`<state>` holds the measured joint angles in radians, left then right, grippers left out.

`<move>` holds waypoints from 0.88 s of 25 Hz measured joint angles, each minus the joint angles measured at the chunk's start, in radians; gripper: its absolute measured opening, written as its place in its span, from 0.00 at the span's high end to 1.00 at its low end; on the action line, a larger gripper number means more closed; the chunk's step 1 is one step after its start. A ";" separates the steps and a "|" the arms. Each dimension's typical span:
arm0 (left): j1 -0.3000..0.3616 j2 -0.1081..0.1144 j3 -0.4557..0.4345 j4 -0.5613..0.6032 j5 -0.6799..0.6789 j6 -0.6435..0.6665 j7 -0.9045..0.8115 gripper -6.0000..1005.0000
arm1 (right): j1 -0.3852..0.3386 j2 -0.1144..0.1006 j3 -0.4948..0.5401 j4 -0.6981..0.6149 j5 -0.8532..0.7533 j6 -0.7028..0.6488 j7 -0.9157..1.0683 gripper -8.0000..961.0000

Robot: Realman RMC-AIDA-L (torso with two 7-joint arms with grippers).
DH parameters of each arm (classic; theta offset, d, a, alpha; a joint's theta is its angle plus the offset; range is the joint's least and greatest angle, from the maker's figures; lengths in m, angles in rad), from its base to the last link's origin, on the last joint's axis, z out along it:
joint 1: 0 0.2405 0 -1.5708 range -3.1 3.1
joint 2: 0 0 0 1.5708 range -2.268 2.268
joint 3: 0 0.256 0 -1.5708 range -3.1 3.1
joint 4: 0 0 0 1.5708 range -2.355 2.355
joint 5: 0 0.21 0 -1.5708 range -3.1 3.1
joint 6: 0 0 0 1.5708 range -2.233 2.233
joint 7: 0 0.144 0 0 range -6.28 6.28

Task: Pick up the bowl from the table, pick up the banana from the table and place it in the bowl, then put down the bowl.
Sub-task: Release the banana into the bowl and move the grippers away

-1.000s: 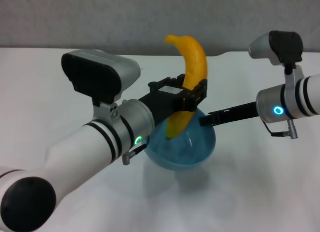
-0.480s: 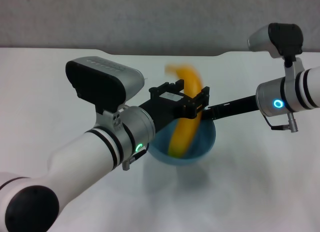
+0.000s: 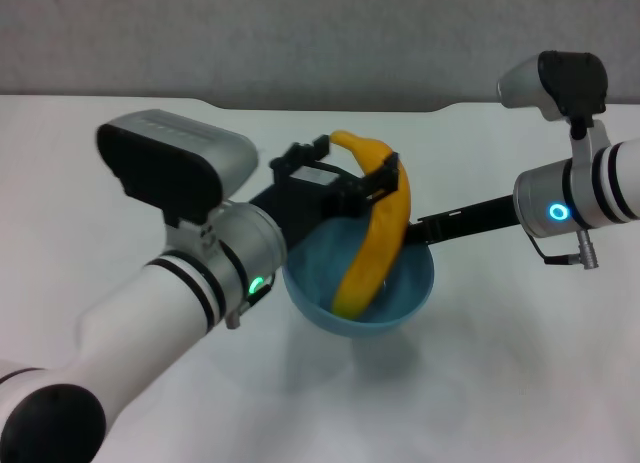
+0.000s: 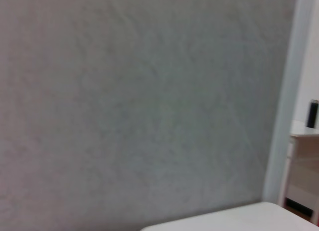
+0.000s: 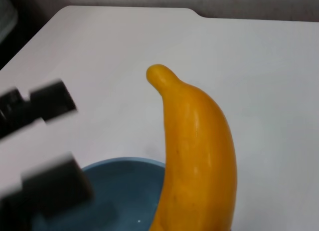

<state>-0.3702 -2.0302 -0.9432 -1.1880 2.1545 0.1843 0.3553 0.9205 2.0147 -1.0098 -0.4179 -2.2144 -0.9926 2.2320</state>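
Observation:
The yellow-orange banana point(image 3: 375, 248) stands tilted in the light-blue bowl point(image 3: 405, 288), its lower end on the bowl's bottom and its upper end above the rim. My left gripper point(image 3: 350, 163) is open around the banana's upper end. In the right wrist view its black fingers point(image 5: 47, 99) stand apart from the banana point(image 5: 199, 151), above the bowl point(image 5: 119, 191). My right gripper point(image 3: 418, 230) is shut on the bowl's far right rim and holds it just above the white table point(image 3: 520, 383). The left wrist view shows mostly a wall.
The table's far edge has a shallow notch point(image 3: 330, 109) behind the bowl. My left forearm point(image 3: 190, 283) crosses the table's left front. A grey wall point(image 3: 300, 33) stands behind the table.
The banana has dropped out of my left gripper's hold into the bowl and leans there. The left gripper has opened and turned upward. The bowl sits more level.

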 joint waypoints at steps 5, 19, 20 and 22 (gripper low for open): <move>0.012 0.000 -0.067 0.013 -0.004 0.026 0.001 0.11 | -0.022 -0.003 -0.022 -0.001 -0.016 -0.001 0.025 0.94; 0.077 0.002 -0.241 0.107 0.090 0.251 0.072 0.11 | -0.025 -0.009 -0.031 -0.022 -0.161 -0.018 0.115 0.94; 0.077 0.002 -0.242 0.116 0.090 0.256 0.072 0.11 | -0.027 -0.008 -0.031 -0.020 -0.168 -0.019 0.115 0.94; 0.081 0.002 -0.242 0.138 0.090 0.264 0.072 0.11 | -0.031 -0.006 -0.032 -0.017 -0.174 -0.019 0.116 0.94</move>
<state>-0.2888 -2.0279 -1.1855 -1.0500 2.2446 0.4484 0.4274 0.8895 2.0086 -1.0414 -0.4353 -2.3881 -1.0111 2.3477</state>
